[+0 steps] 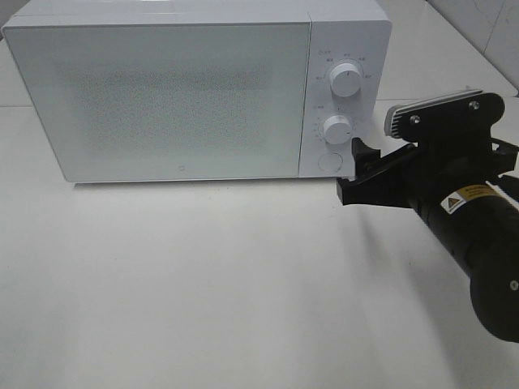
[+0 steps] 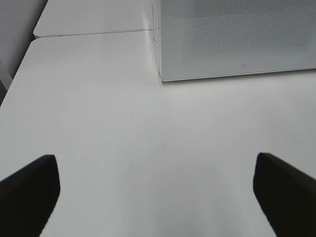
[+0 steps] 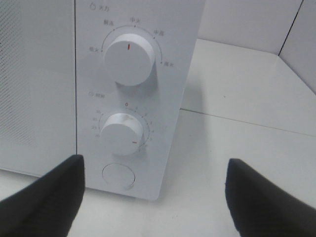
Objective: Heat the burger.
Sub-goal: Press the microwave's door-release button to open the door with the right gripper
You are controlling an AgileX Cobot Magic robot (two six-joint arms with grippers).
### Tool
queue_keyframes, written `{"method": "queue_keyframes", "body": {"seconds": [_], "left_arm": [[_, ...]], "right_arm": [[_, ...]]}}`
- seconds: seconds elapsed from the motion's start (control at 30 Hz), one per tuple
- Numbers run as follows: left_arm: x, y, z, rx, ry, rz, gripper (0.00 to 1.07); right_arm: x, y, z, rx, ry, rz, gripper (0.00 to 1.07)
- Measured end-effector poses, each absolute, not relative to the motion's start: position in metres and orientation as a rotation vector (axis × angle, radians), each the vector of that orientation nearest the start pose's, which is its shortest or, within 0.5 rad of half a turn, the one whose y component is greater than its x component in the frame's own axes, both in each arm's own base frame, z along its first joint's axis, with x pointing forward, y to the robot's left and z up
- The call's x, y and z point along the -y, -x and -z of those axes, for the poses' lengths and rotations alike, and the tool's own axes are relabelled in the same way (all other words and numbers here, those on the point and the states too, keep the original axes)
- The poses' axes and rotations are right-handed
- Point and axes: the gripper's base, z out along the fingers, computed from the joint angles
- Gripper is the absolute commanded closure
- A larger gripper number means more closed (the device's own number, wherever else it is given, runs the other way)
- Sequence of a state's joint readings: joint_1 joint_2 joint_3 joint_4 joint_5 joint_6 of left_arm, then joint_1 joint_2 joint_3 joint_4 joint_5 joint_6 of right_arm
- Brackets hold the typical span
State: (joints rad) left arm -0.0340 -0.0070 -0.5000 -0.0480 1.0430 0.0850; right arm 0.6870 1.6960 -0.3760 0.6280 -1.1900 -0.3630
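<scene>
The burger is out of view in every frame. A white microwave stands at the back of the table with its door shut. My right gripper hovers open just in front of the microwave's control panel, level with the lower knob and the round button. In the right wrist view, the right gripper holds nothing, and the upper knob, lower knob and button lie ahead of it. My left gripper is wide open and empty above bare table, facing the microwave's lower left corner.
The white table spreads in front of the microwave. The right arm comes in from the lower right. A seam between two tabletops runs behind the microwave's left side. A white tiled wall rises at the back right.
</scene>
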Motion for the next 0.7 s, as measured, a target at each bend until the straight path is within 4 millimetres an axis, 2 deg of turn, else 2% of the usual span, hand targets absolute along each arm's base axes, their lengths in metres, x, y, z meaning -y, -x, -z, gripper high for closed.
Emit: {"method": "queue_keyframes", "body": {"seconds": [0.27,0.37,0.4,0.47,0.5,0.53,0.57,0.6,0.63,0.67,0.7], "left_arm": [[0.004,0.005,-0.279,-2.015,-0.122,0.025,0.07],[0.004,0.005,-0.279,-2.015,-0.122,0.025,0.07],[0.004,0.005,-0.279,-2.015,-0.122,0.025,0.07],[0.004,0.005,-0.279,-2.015,-0.122,0.025,0.07],[0.004,0.005,-0.279,-2.015,-0.122,0.025,0.07],[0.004,0.005,-0.279,-2.015,-0.122,0.025,0.07],[0.004,0.005,-0.279,-2.015,-0.122,0.025,0.07],[0.004,0.005,-0.279,-2.015,-0.122,0.025,0.07],[0.004,0.005,-0.279,-2.015,-0.122,0.025,0.07],[0.004,0.005,-0.279,-2.015,-0.122,0.025,0.07],[0.004,0.005,-0.279,-2.015,-0.122,0.025,0.07]], "right_arm": [[-0.13,-0.225,-0.145,-1.702,0.177,-0.008,0.33],[-0.131,-0.227,-0.144,-1.707,0.13,-0.052,0.38],[-0.132,-0.227,-0.145,-1.71,0.074,-0.104,0.44],[-0.132,-0.227,-0.145,-1.712,0.035,-0.139,0.49],[-0.132,-0.227,-0.145,-1.714,-0.046,-0.212,0.57],[-0.132,-0.227,-0.145,-1.714,-0.046,-0.212,0.57],[-0.132,-0.227,-0.145,-1.712,-0.149,-0.303,0.68],[-0.132,-0.227,-0.145,-1.709,-0.208,-0.353,0.74],[-0.132,-0.227,-0.145,-1.709,-0.208,-0.353,0.74],[-0.133,-0.227,-0.145,-1.699,-0.321,-0.451,0.83],[-0.133,-0.227,-0.145,-1.699,-0.321,-0.451,0.83]]}}
